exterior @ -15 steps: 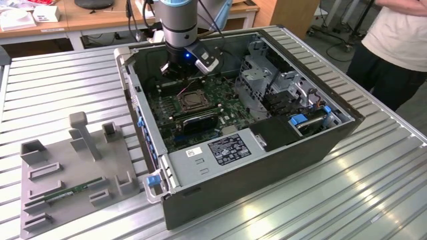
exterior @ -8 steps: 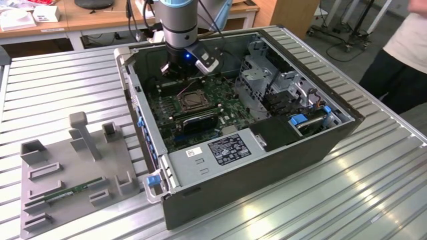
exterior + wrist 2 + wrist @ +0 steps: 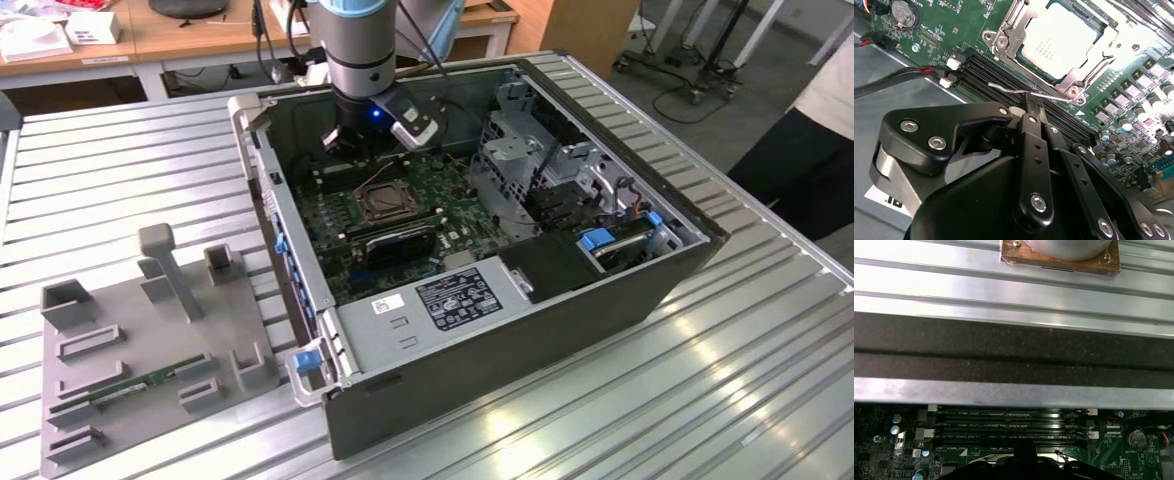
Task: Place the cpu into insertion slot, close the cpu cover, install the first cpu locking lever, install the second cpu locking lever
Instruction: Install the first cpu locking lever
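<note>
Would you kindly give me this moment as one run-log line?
cpu: seated | cpu cover: closed over it | hand: shut, tip at locking lever | lever latched: cannot tell

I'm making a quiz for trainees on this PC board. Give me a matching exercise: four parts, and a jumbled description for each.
1. cpu
2. cpu cover
3. memory slots
4. coin battery

A. long and black, side by side
B. round and silvery
C. flat grey square showing through a window
D. metal frame with a square window, lying flat

Pairs: 1-C, 2-D, 3-A, 4-B
</note>
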Controlling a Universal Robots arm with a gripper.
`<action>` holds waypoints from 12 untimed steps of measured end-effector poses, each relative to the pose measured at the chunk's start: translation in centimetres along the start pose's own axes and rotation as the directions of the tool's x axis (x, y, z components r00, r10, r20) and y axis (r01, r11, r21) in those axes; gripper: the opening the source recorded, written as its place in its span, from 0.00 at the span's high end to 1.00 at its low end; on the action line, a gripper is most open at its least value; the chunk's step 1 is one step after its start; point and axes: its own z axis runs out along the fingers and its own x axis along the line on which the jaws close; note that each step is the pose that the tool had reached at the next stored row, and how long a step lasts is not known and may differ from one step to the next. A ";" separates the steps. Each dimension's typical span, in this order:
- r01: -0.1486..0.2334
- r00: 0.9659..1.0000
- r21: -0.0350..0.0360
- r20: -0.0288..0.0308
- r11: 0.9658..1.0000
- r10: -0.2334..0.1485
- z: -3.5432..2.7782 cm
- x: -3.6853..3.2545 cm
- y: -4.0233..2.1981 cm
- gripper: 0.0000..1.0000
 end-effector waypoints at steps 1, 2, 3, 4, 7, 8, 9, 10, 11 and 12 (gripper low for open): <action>0.000 1.000 0.000 0.000 1.000 0.000 0.01 -0.01 0.00 0.89; 0.000 1.000 0.000 0.000 1.000 0.000 0.02 -0.06 0.00 0.89; 0.000 1.000 0.000 0.000 1.000 0.000 0.04 -0.14 0.00 0.89; 0.000 1.000 0.000 0.000 1.000 0.000 0.05 -0.21 -0.01 0.89; 0.000 1.000 0.000 0.000 1.000 0.000 0.08 -0.38 -0.02 0.89; 0.000 1.000 0.000 0.000 1.000 0.000 0.09 -0.43 -0.02 0.89; 0.000 1.000 0.000 0.000 1.000 0.000 0.10 -0.48 -0.02 0.89; 0.000 1.000 0.000 0.000 1.000 0.000 0.10 -0.52 -0.03 0.89; 0.000 1.000 0.000 0.000 1.000 0.000 0.11 -0.53 -0.03 0.89; 0.000 1.000 0.000 0.000 1.000 0.000 0.11 -0.54 -0.03 0.89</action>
